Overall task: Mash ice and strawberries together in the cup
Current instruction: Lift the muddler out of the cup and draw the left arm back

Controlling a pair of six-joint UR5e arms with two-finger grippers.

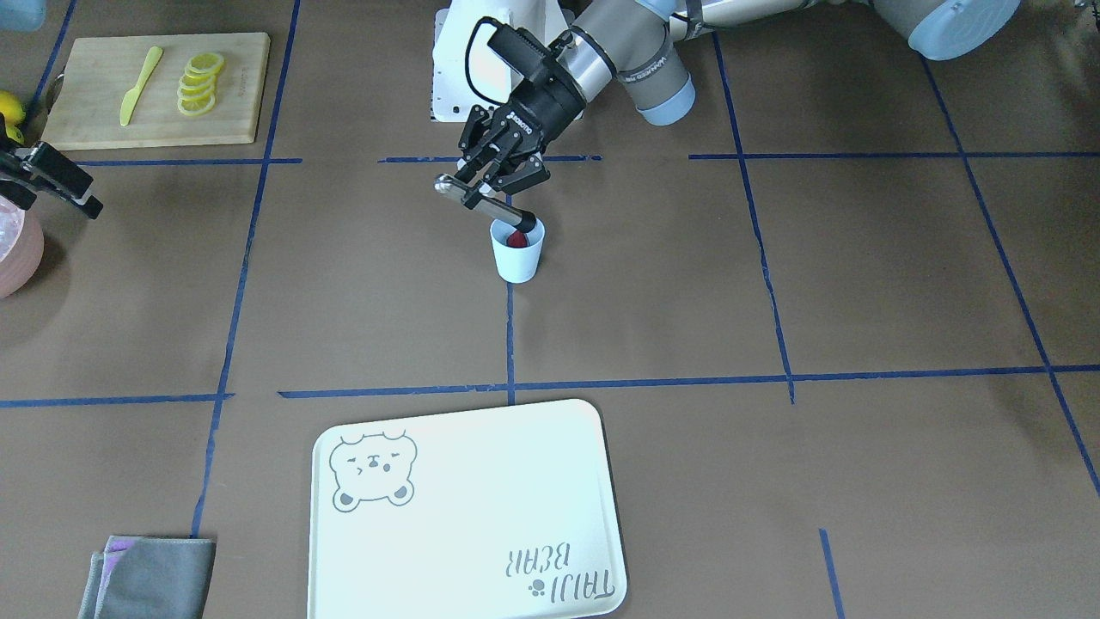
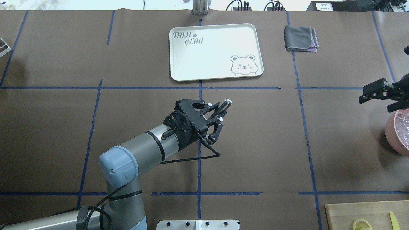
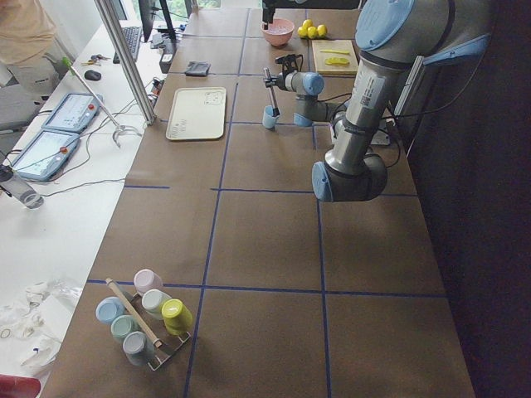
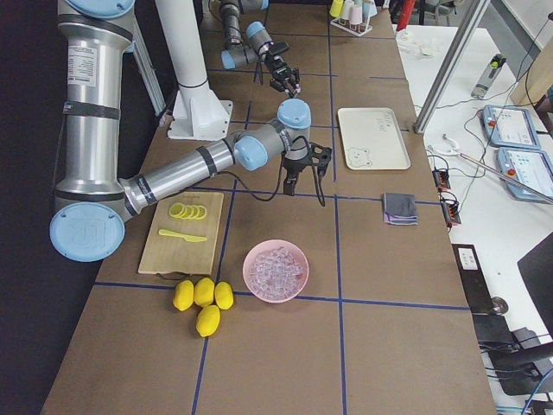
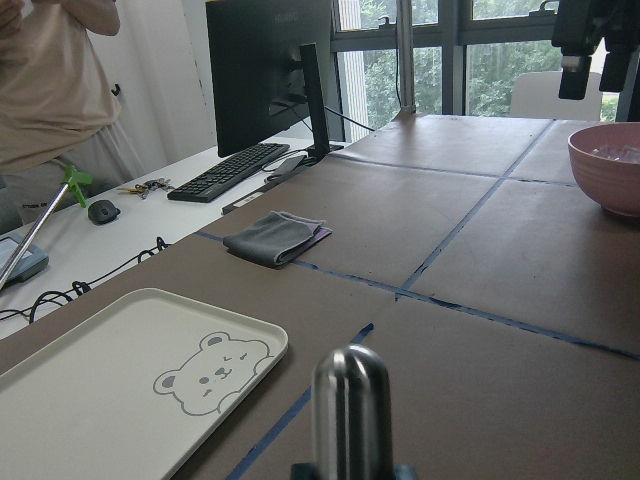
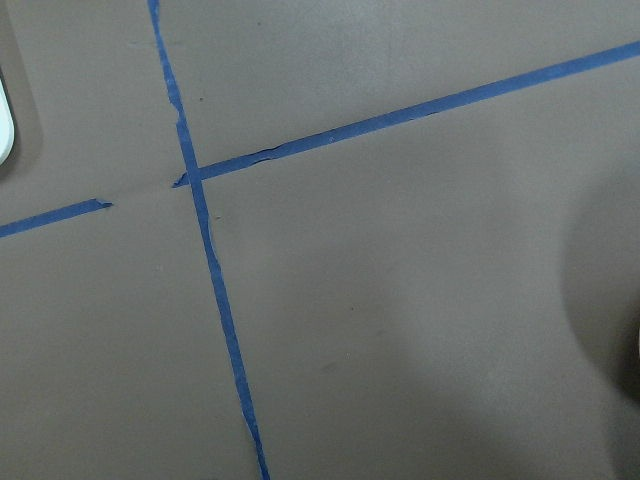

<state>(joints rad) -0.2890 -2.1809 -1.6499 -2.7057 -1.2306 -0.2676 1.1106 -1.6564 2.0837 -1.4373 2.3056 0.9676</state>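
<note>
Grips in the left pincer (image 1: pixel 503 176) a silver metal muddler rod (image 1: pixel 505 210), jaws closed narrow on its shaft. Tilts the rod, rounded top leaning toward the robot's right, dark lower end just above the small pale blue tapered cup (image 1: pixel 518 254). Shows one small round red strawberry (image 1: pixel 517 240) in the cup, below the rod's end. Stands the cup upright near the middle of the brown paper-covered worktop (image 1: pixel 687 301), on a blue tape line. Holds the right pincer (image 1: pixel 86 196) spread wide and empty, just beside the round pink bowl (image 4: pixel 248 278). Leaves the clear ice chunks (image 4: pixel 276 266) heaped in that bowl, well apart from the cup; cannot tell whether any ice lies in the cup.
</note>
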